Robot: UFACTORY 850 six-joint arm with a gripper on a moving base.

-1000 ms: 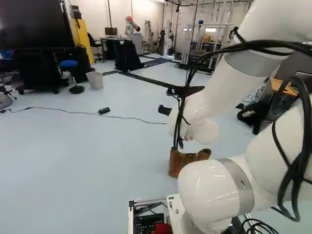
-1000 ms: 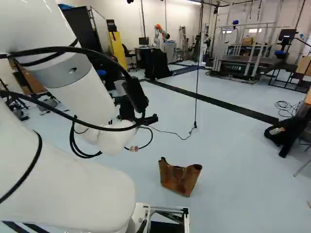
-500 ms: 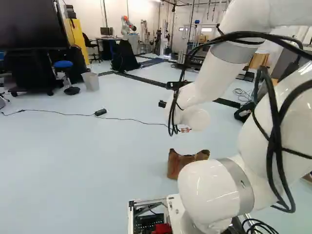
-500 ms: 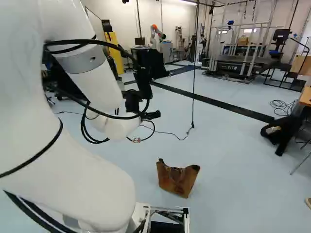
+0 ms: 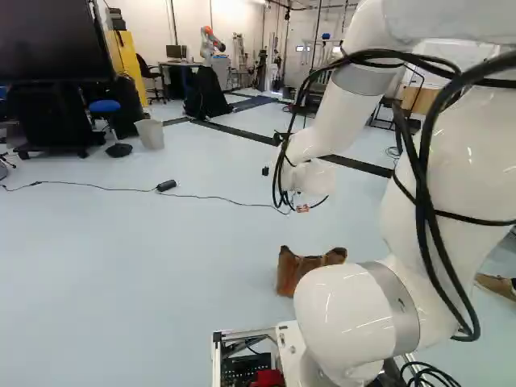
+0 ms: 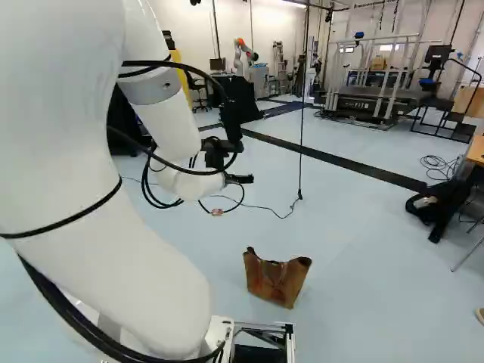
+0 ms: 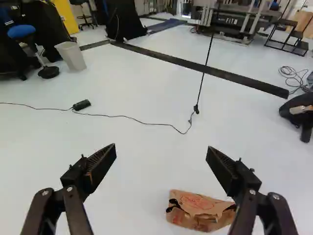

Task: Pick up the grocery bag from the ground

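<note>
Bag on the ground; lowering, grip and lift outstanding.
Gripper (image 7: 162, 152) raised, jaws released, nothing held; grocery bag (image 6: 276, 281) standing on the floor (image 6: 363, 249) just beyond the base's (image 6: 261, 333) front edge, apparently untouched, though one finger partly hides its end in the wrist view.

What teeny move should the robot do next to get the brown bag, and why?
Probably tip the pincer down and a bit sideways, toward the bag. It's open and ready, but it seems to aim at the floor beyond the bag, which shows nearer one finger than the other.
</note>
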